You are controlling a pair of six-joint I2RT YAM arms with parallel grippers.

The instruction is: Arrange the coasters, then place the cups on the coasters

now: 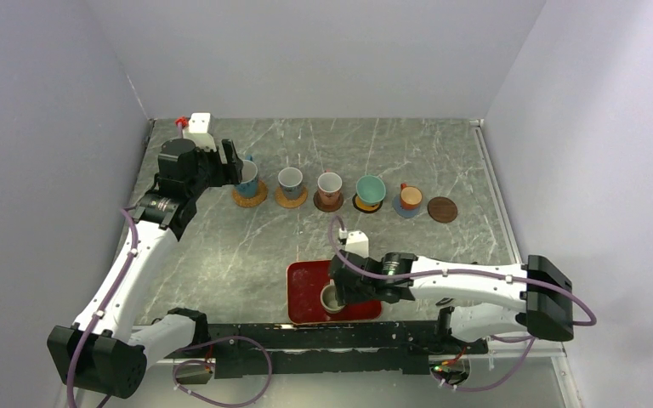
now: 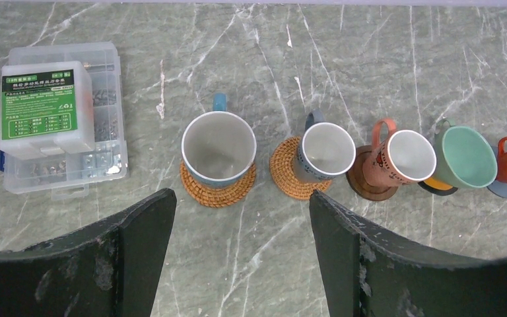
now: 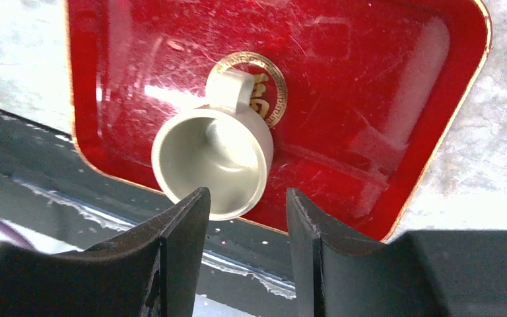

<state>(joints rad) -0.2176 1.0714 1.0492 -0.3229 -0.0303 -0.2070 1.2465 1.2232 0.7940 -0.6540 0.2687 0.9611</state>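
One cup is left off the row: the grey-olive cup [image 3: 212, 170] stands upright on the red tray [image 3: 383, 99], low and centre in the overhead view, its handle pointing toward the top of the right wrist view. The right gripper [image 3: 244, 198] straddles the rim on the side away from that handle. Its jaws are partly spread, and a sliver of gap shows between the wall and the finger on the frame's right, so no pinch is made yet. It looks like a small glazed mug: light, rigid, probably slick and liable to chip. A firm squeeze across the wall, clear of the handle, seems the best hold. The empty dark brown coaster [image 1: 442, 209] lies at the right end of the row. The left gripper [image 2: 237, 205] hangs wide open above the large white cup [image 2: 218, 148], holding nothing.
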